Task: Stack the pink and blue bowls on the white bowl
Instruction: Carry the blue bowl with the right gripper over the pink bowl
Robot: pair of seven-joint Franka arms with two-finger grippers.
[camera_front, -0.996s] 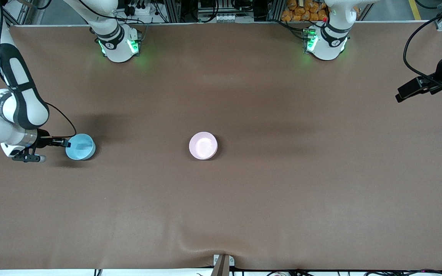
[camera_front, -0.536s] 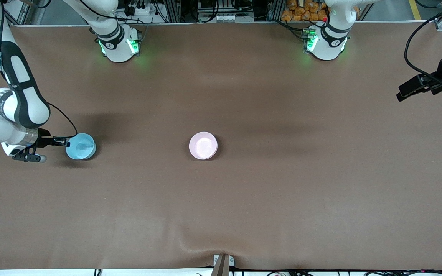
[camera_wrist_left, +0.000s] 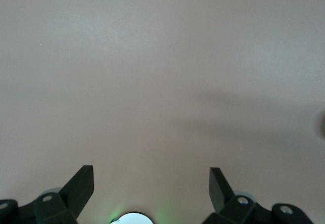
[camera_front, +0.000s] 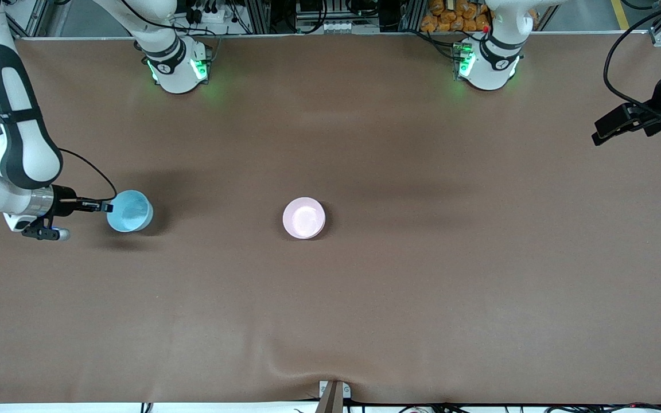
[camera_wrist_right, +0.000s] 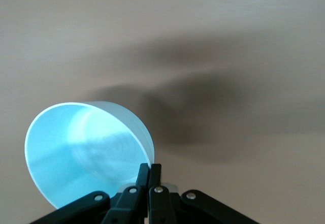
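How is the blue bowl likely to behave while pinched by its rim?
Probably light and stiff: the blue bowl keeps its round shape, held only at the rim by the shut right gripper. That thin, smooth wall looks slippery; gripped on one side and already tilted, it may swing or slip.

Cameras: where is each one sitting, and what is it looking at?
Front view: high across the table, facing both arms' bases; shows the pink bowl mid-table and both arms.
Left wrist view: on the left arm, looking down at bare table past the open left tool.
Right wrist view: on the right arm; the right tool pinches the blue bowl rim, lifted and tilted.
Shared: front and right wrist views both show the blue bowl.
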